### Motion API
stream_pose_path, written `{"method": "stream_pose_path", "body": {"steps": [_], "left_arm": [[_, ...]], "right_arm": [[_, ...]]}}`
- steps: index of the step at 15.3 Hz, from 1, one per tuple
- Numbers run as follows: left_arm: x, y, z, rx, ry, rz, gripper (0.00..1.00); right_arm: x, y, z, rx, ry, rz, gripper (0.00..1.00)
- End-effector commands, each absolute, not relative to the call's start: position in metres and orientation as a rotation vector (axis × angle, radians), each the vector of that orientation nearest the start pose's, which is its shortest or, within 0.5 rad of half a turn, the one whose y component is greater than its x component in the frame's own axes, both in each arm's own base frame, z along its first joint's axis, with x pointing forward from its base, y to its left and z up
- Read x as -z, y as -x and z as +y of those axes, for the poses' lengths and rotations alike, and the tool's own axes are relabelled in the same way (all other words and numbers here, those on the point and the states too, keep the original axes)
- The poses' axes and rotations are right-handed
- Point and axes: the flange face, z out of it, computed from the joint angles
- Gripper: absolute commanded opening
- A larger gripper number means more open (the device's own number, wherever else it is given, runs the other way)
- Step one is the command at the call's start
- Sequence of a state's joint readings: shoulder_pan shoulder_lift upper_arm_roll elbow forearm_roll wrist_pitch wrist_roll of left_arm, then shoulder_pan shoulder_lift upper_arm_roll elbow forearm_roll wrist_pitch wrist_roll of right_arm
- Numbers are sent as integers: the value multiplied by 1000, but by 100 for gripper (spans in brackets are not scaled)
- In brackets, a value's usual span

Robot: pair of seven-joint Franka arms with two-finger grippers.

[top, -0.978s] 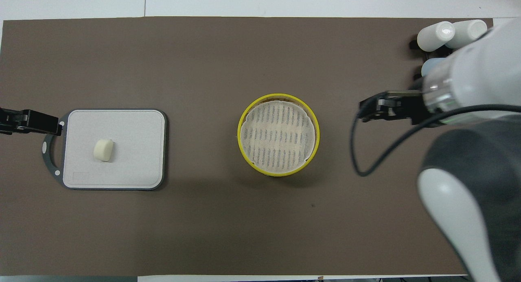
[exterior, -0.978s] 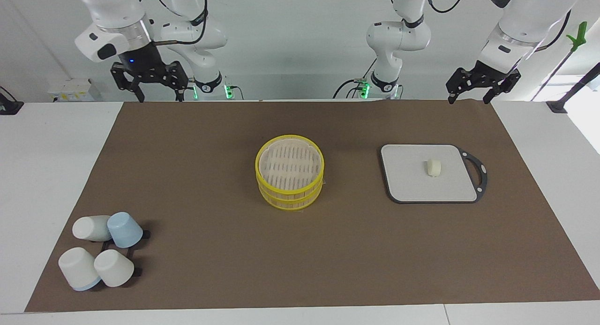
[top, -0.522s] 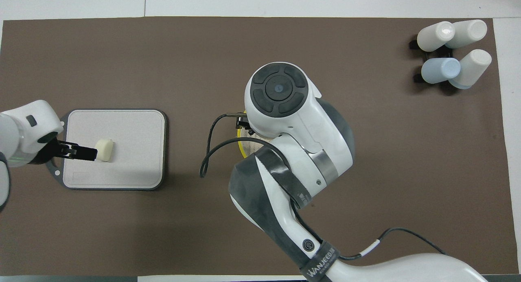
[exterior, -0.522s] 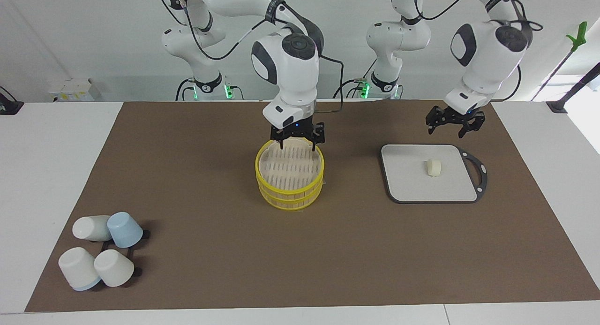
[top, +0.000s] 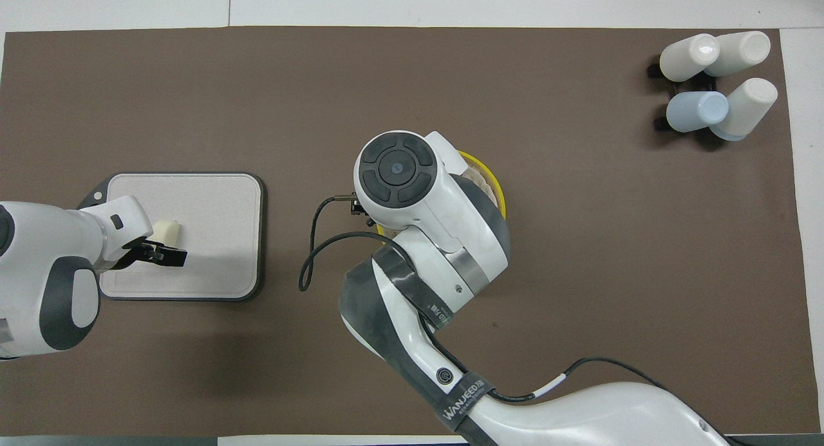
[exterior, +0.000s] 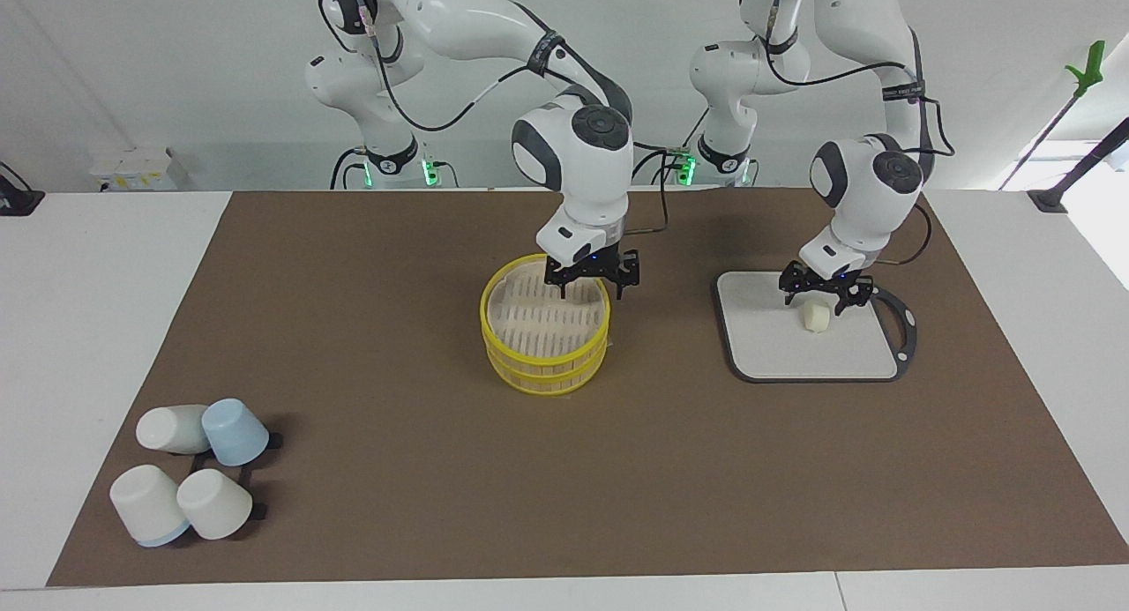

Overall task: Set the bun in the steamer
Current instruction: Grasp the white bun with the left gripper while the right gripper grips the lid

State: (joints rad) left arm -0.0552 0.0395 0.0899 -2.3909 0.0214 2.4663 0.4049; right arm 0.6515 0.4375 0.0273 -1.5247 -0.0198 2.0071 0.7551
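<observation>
The left gripper (exterior: 825,298) hangs just over the bun (exterior: 816,316) on the grey board (exterior: 767,346), fingers apart. The right gripper (exterior: 589,285), fingers spread, straddles the lidded steamer (exterior: 544,338) rim at mid-table.

Matt brown mat (exterior: 397,329), glossy, seemingly plastic cups (exterior: 234,431)

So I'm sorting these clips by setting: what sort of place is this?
Probably a robotics lab, with a kitchen task staged on a table. Two Franka arms work over a brown mat holding only props: a steamer, a bun on a board, and cups. The walls are bare white.
</observation>
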Motion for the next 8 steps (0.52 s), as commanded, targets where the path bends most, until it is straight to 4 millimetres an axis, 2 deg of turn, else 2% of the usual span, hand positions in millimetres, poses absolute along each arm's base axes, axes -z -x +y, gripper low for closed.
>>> {"method": "stream_pose_path", "body": {"steps": [1,2,3,4,6,7,8], "left_arm": [[-304,-504,23,76,3044,623,100],[-302,-504,23,73,3044,623,100],[-301,-504,24,71,3045,621,90],[-300,-504,24,64,3046,621,67],[-300,-504,25,52,3047,621,26],[-300,-503,23,43,3047,628,18],[-301,-504,23,29,3049,631,16]], "right_arm": [[-396,-534,422,99,3101,124,100],[-393,-532,422,105,3090,118,100],[-391,-531,421,108,3087,114,94],[-389,-530,421,111,3082,115,81],[-390,-529,422,112,3076,105,65],[-391,-530,422,113,3074,106,54],[-391,-529,422,108,3073,108,42]]}}
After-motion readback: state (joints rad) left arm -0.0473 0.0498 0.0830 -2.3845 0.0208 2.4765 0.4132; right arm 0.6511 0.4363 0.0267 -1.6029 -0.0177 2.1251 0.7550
